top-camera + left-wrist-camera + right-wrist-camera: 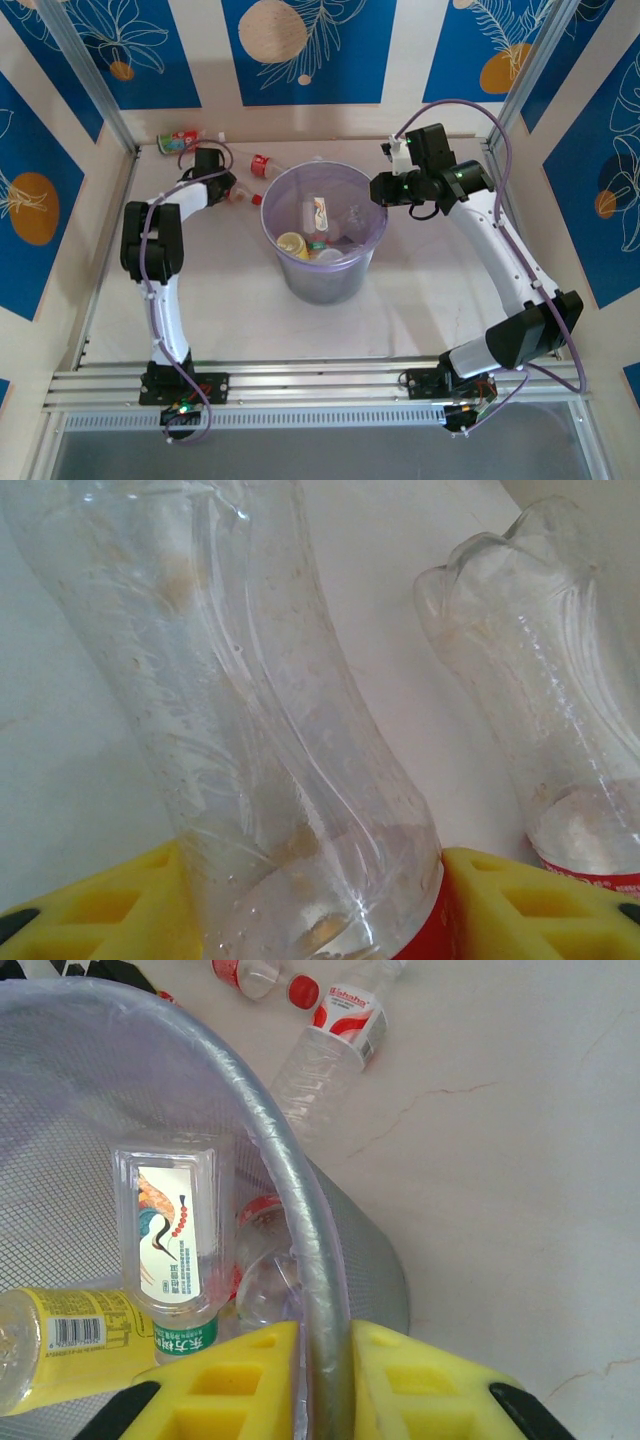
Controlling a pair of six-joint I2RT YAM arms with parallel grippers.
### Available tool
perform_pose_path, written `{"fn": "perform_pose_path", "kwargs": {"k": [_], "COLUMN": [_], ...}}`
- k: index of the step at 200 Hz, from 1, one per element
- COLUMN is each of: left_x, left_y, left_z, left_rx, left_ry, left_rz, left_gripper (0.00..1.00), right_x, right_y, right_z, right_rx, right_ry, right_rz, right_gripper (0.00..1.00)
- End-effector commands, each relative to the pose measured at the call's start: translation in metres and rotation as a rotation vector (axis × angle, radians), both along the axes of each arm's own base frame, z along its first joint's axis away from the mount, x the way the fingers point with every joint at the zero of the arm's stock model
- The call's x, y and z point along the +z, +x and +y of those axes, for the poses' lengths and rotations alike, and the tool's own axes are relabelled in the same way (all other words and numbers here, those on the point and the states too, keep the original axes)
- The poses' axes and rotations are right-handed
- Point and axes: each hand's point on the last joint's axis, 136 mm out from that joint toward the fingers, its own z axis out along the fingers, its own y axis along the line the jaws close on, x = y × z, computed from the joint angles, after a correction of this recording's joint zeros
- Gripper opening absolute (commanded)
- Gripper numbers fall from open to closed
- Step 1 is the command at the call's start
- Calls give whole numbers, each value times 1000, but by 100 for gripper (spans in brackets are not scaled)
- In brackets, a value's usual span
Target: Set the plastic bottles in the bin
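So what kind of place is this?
Likely a robot test booth, not a home: two robot arms bolted to a metal rail, patterned walls boxing in a white table, a bin of plastic bottles.

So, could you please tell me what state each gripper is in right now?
Left gripper: closing on a plastic bottle, which sits between its fingers.
Right gripper: closed on the rim of the bin.

**Bin part-filled, four bottles outside**

The translucent pale-purple bin (325,285) stands upright mid-table. It holds several bottles (among them a yellow-labelled one (70,1335) on its side and a flat-sided, green-capped one (175,1240) with a bird label). Outside, to its far left, are a red-capped clear bottle (237,193), two red-labelled bottles (262,165) and, nearer the corner, a red-and-green-labelled bottle (180,140).
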Motion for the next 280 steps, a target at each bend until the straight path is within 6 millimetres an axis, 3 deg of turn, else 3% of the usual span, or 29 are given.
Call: {"fn": "perform_pose_path", "kwargs": {"k": [1, 42, 94, 119, 162, 220, 255, 280], "left_x": [-9, -4, 6, 31, 115, 237, 313, 357], "left_y": [-23, -49, -94, -105, -114, -137, -166, -186], "left_z": [15, 8, 0, 1, 1, -36, -61, -89], "left_rx": [31, -31, -139, -169, -218, -319, -359, -433], "left_ry": [8, 3, 44, 75, 152, 258, 292, 305], "left_rz": [49, 33, 28, -12, -161, -430, -632, -742], "left_gripper": [50, 42, 38, 35, 24, 1, 0, 0], "right_x": [15, 15, 13, 12, 12, 10, 10, 11], "right_y": [-9, -9, -6, -5, -6, -5, -5, -4], "right_z": [0, -1, 1, 3, 2, 3, 3, 3], "right_rx": [10, 13, 18, 23, 19, 22, 19, 17], "right_ry": [23, 19, 25, 26, 21, 27, 23, 25], "right_rz": [-33, -38, -35, -32, -35, -34, -31, -32], "right_gripper": [19, 19, 19, 19, 19, 19, 19, 19]}}
